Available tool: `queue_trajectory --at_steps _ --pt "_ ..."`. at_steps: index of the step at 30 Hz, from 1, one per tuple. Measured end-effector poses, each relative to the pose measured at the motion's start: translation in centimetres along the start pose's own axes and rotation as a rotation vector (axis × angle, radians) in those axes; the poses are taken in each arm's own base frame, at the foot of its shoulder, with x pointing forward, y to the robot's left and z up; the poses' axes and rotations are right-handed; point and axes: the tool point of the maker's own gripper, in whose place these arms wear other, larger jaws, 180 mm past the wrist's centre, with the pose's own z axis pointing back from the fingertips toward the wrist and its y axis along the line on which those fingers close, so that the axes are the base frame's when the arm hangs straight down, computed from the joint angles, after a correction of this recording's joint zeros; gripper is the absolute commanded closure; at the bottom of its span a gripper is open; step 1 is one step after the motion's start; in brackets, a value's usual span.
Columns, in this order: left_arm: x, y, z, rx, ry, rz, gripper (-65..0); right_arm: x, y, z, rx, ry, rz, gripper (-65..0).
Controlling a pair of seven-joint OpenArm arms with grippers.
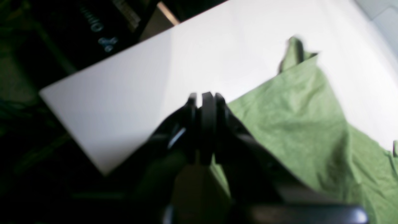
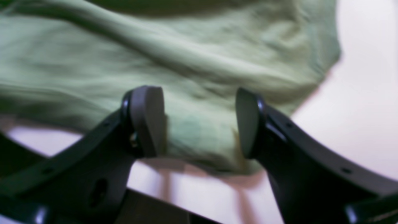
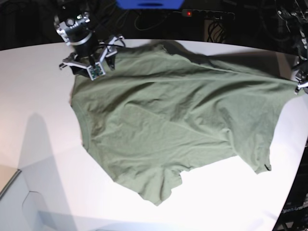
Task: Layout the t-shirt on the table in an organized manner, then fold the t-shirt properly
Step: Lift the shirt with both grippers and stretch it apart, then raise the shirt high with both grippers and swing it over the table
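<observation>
We see the right hand [image 2: 199, 124] spread wide over a far-left corner of the olive t-shirt [image 3: 178, 120], pads either side of the cloth but gripping nothing. The left hand [image 1: 206, 102] is pinched shut on the shirt's far-right edge, pulling it taut. The shirt lies spread and wrinkled across the white worktop [image 3: 43, 144], near hem toward us.

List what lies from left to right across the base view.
Bare table → right gripper, jaws open over the shirt's corner → t-shirt spread across the middle → left gripper, jaws shut at the shirt's far right edge.
</observation>
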Motion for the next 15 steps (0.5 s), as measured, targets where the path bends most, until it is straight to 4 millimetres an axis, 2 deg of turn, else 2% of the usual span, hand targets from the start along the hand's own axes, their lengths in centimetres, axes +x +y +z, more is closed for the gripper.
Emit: queue_trajectory --at_steps 3,7,11,15 --pt "-0.1 -0.1 0.0 -0.001 0.002 -0.002 -0.1 0.0 -1.1 0.0 -0.029 -0.003 -0.006 -37.0" --pt "-1.1 -1.6 -0.3 -0.039 0.027 -0.009 -0.1 -0.7 -1.9 0.3 -0.05 0.012 -0.013 -37.0" --pt "-1.2 -1.6 -0.3 -0.039 0.031 -0.011 -0.1 -2.2 -1.9 0.8 -0.058 0.054 -0.024 -37.0" --pt "-1.4 -2.7 -0.5 -0.062 0.036 -0.008 -0.1 -2.6 -1.8 1.1 -0.069 0.058 -0.057 -37.0"
